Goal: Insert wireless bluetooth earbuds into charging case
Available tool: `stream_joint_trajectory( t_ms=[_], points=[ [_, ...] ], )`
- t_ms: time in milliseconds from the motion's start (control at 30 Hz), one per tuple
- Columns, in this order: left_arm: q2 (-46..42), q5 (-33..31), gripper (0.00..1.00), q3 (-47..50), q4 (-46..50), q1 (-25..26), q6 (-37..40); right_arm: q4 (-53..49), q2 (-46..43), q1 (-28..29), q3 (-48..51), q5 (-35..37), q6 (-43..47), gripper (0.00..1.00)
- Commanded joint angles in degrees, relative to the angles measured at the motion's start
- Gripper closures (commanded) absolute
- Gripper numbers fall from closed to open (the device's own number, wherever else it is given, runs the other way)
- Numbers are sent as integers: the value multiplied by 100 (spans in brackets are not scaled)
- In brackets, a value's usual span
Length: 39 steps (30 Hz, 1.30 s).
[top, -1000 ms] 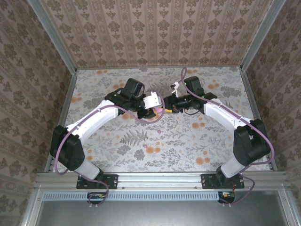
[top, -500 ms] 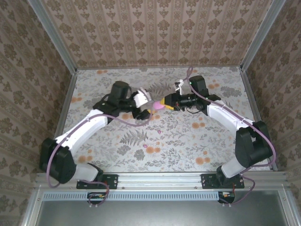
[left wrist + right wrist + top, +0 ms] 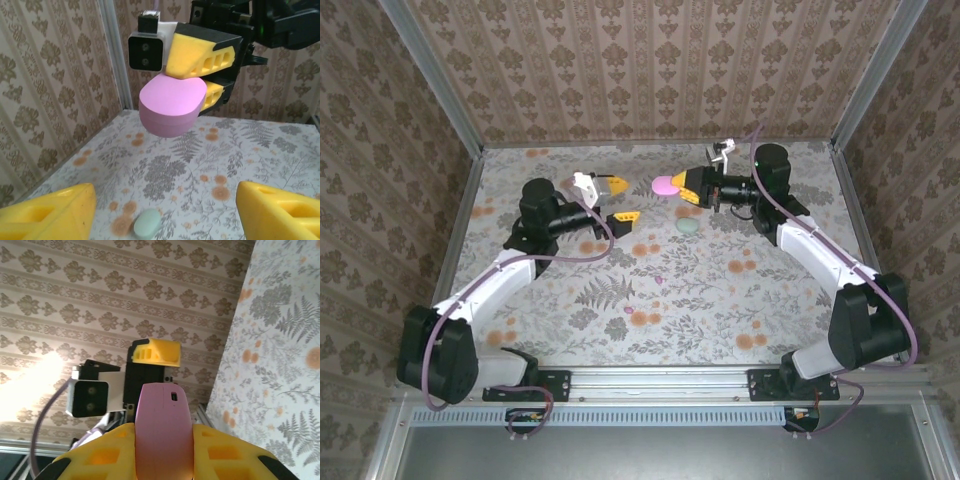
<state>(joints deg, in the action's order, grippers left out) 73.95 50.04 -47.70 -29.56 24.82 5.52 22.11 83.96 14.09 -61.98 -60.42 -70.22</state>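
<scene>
My right gripper [image 3: 680, 186] is shut on a closed pink oval charging case [image 3: 663, 186], held in the air over the back middle of the table. The right wrist view has the case [image 3: 162, 430] edge-on between the yellow fingers [image 3: 100, 455], its port facing out. My left gripper [image 3: 620, 202] hangs open and empty just left of it, facing the case [image 3: 172, 105]. A mint oval case [image 3: 687, 227] lies shut on the table below them, also seen as the mint case [image 3: 146, 223] between my left fingers [image 3: 55, 212]. Two tiny pink earbuds lie on the table nearer the front.
Patterned walls enclose the floral table [image 3: 570, 310] at the back and both sides, with metal posts in the corners [image 3: 480, 150]. The left gripper's camera block [image 3: 90, 397] faces my right wrist camera at close range.
The two grippers were together at the pink case; now the left has let go, opened and pulled back left. The right has lifted the case toward the back right, uncovering the mint case.
</scene>
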Motion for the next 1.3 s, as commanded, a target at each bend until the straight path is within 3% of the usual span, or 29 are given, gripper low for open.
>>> stream_joint_trajectory(
  t_ms=[0, 267, 867, 1267],
  points=[
    [203, 208, 26, 79, -1036, 87, -296, 1242, 159, -2, -145, -236, -1378, 75],
    [582, 265, 27, 4, -1921, 87, -649, 1494, 529, 174, -277, -575, -1873, 75],
    [822, 610, 28, -335, -1756, 384, -731, 1752, 801, 410, -412, -758, -2022, 76],
    [995, 676, 47, -321, -2622, 357, -1491, 2271, 834, 410, -282, -765, -2315, 77]
  ],
)
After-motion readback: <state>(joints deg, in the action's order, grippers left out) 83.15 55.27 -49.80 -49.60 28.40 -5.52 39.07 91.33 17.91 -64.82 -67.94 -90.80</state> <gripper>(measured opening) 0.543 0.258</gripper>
